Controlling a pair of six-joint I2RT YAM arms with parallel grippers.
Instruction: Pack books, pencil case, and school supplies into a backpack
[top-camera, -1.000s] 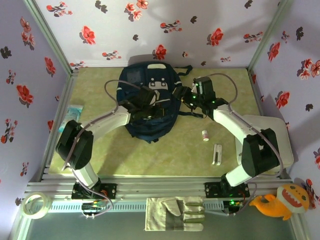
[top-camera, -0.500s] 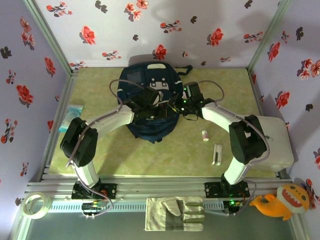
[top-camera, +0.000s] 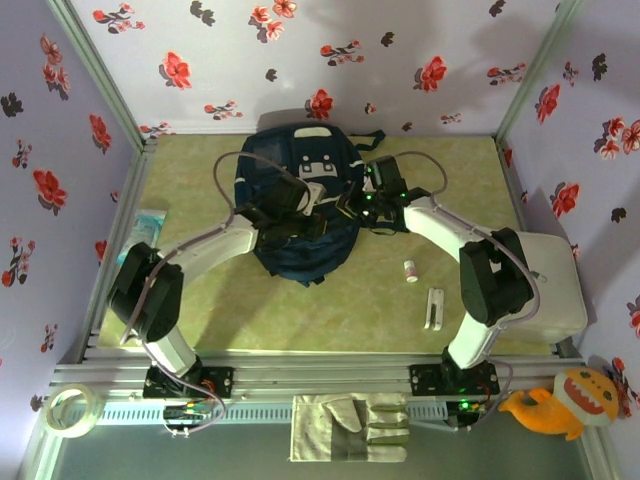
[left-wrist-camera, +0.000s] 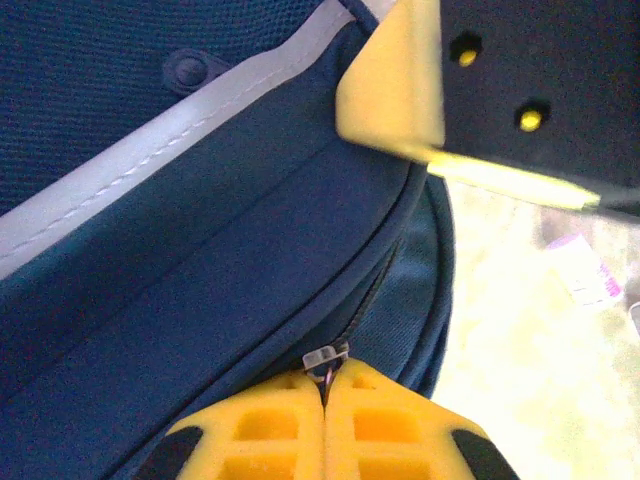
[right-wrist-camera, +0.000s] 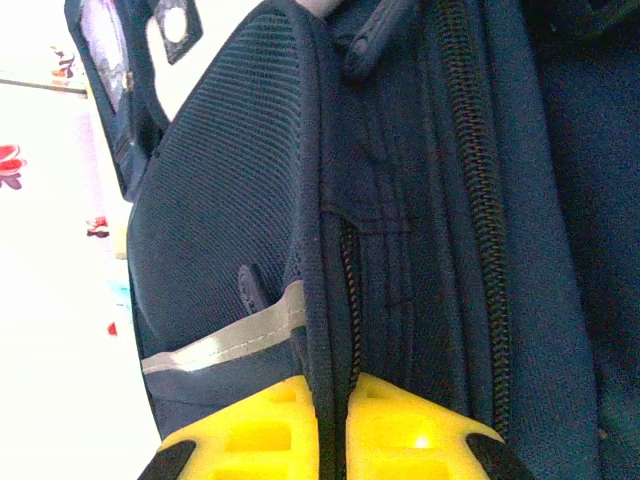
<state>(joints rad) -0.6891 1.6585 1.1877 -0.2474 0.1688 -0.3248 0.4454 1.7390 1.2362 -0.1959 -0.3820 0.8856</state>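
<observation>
Two grips steady the backpack (top-camera: 298, 256), lying far-centre on the surface (top-camera: 200, 300): the left tool (left-wrist-camera: 326, 385) is clenched on the zipper pull (left-wrist-camera: 326, 355), the right tool (right-wrist-camera: 333, 395) on a fabric seam (right-wrist-camera: 318, 250) beside the zipper (right-wrist-camera: 347, 300), probably bracing it for zipping. Contents are hidden; a white tube (top-camera: 410, 271) and white bar (top-camera: 434, 308) lie right of it, nearer.

backpack (top-camera: 300, 262): one
white tube (top-camera: 410, 271): one
white bar (top-camera: 434, 308): one
blue packet (top-camera: 148, 222): one
work glove (top-camera: 350, 428): one
tape roll (top-camera: 50, 410): one
plush toy (top-camera: 560, 398): one
robot arms (top-camera: 215, 245): two
</observation>
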